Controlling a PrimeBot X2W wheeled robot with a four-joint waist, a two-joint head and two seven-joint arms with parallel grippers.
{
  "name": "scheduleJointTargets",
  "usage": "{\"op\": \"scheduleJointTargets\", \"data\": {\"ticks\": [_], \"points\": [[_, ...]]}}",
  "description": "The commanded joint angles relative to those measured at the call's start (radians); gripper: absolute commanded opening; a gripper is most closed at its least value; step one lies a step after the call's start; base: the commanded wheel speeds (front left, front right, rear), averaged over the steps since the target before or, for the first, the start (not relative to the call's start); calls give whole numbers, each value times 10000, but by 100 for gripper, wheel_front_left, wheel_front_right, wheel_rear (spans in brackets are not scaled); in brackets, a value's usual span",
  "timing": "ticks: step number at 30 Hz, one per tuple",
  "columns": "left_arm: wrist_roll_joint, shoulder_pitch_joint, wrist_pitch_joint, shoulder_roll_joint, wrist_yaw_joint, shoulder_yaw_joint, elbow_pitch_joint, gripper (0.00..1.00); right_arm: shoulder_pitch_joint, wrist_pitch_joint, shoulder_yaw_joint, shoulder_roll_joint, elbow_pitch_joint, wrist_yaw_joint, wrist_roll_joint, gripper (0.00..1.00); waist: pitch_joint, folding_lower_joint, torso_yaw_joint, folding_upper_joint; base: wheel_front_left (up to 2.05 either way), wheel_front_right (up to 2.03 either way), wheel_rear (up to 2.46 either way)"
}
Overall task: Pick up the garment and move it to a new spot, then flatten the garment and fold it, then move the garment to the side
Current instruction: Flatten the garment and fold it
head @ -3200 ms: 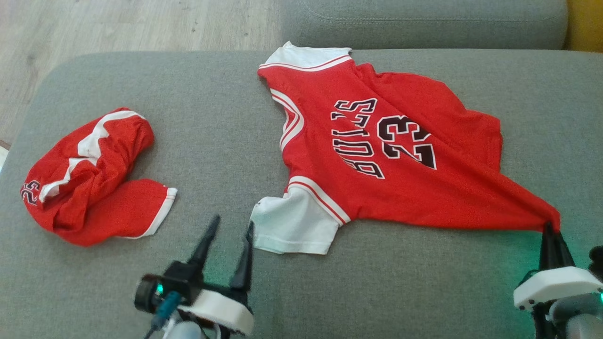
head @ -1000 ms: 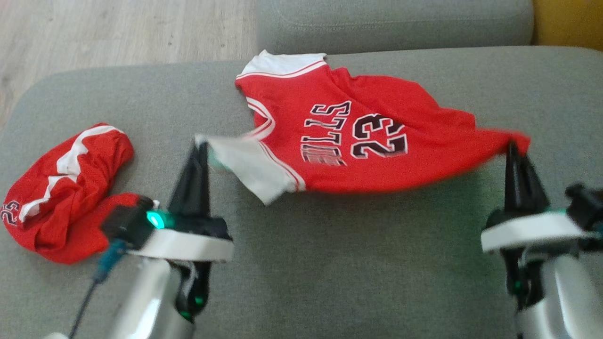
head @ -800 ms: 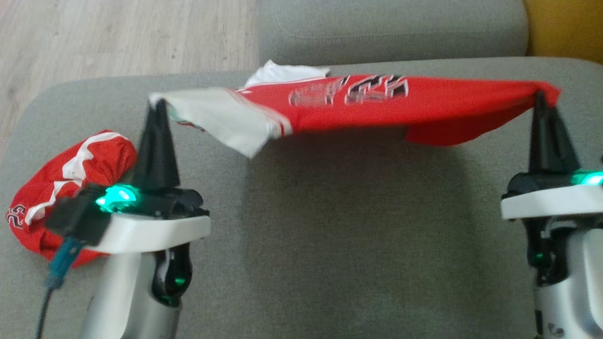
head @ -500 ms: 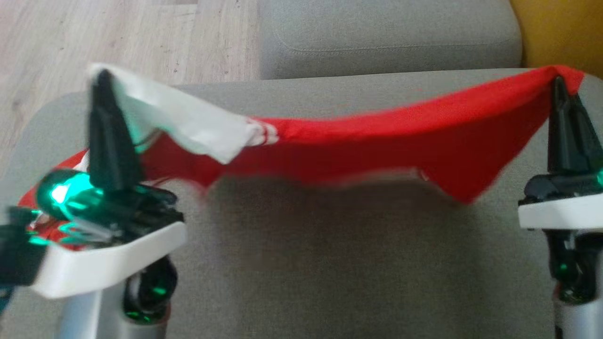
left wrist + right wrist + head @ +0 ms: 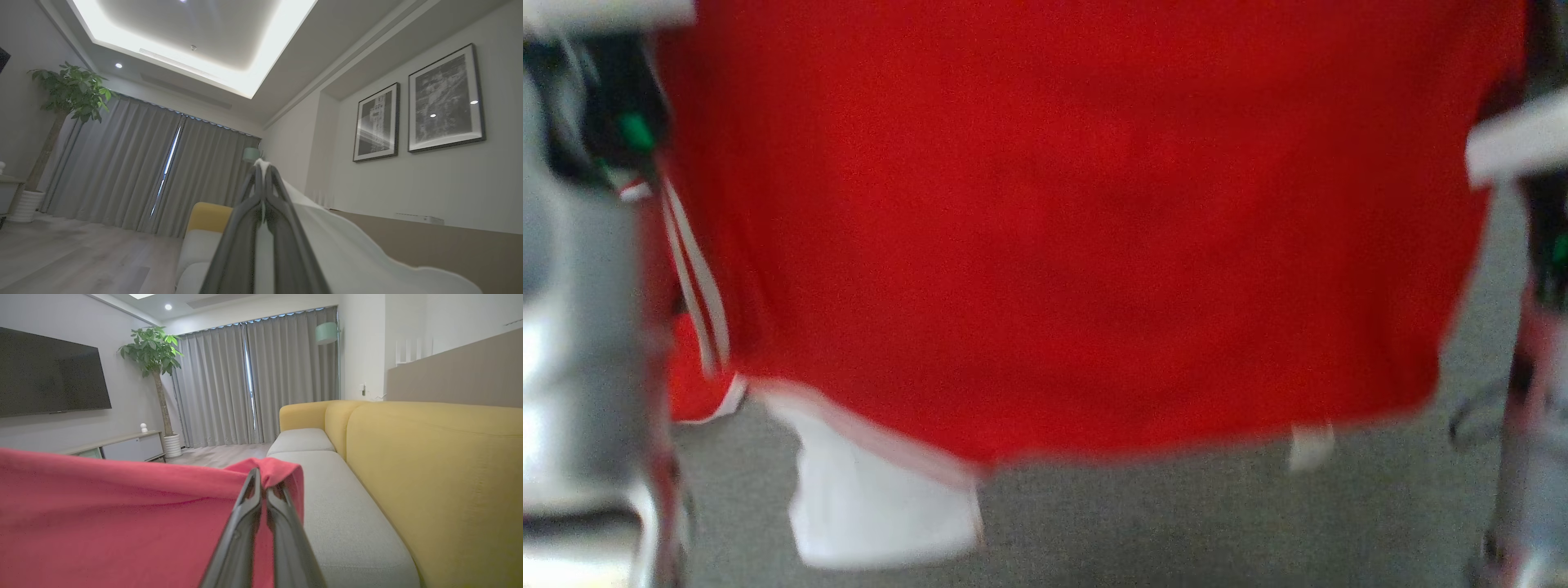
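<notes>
The garment [image 5: 1078, 229], a red jersey with white trim, hangs spread out close in front of the head camera, and one white sleeve [image 5: 882, 506] dangles at its lower left. In the left wrist view my left gripper [image 5: 262, 169] is shut on a white sleeve edge [image 5: 339, 249], pointing up toward the ceiling. My right gripper [image 5: 261, 477] is shut on a bunched red corner of the garment [image 5: 102, 522], held above the sofa. In the head view my pale left forearm [image 5: 580, 327] and right arm [image 5: 1527, 245] flank the cloth, blurred.
The grey sofa seat [image 5: 1176, 523] lies below the hanging cloth. A second red piece of clothing [image 5: 690, 384] peeks out at the lower left. A yellow sofa back [image 5: 429, 465] runs along the right of the seat [image 5: 347, 522]. A TV [image 5: 49, 375] and a plant [image 5: 155, 355] stand across the room.
Both grippers have lifted the garment off the sofa, from a sagging line between them to a sheet hanging before the head camera. The head view has also shifted.
</notes>
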Motion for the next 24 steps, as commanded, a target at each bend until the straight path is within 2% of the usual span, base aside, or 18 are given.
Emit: {"op": "scheduleJointTargets", "data": {"ticks": [1,6,13,18,24], "points": [[236,-903,11,532,-87,287,432,0,-1068,80,269,-6,132,67,46,0,1133,-3,-198,0,0,0,0],[715,-3807,-502,1022,-317,91,3650,0,-4082,-486,757,-132,2963,67,-33,0,2143,-3,-373,0,0,0,0],[1066,-6328,-1588,1214,-468,-204,6380,0,-7487,-2323,1153,-275,6637,67,-117,0,2661,-3,-278,0,0,0,0],[925,-6872,-2231,1060,-554,-441,7361,0,-8498,-3573,1400,-591,8355,67,-205,0,2742,-3,-14,0,0,0,0],[442,-6311,-2437,861,-586,-1478,7676,0,-8250,-4195,1628,-1013,9893,67,24,0,2826,-3,306,0,0,0,0]]}}
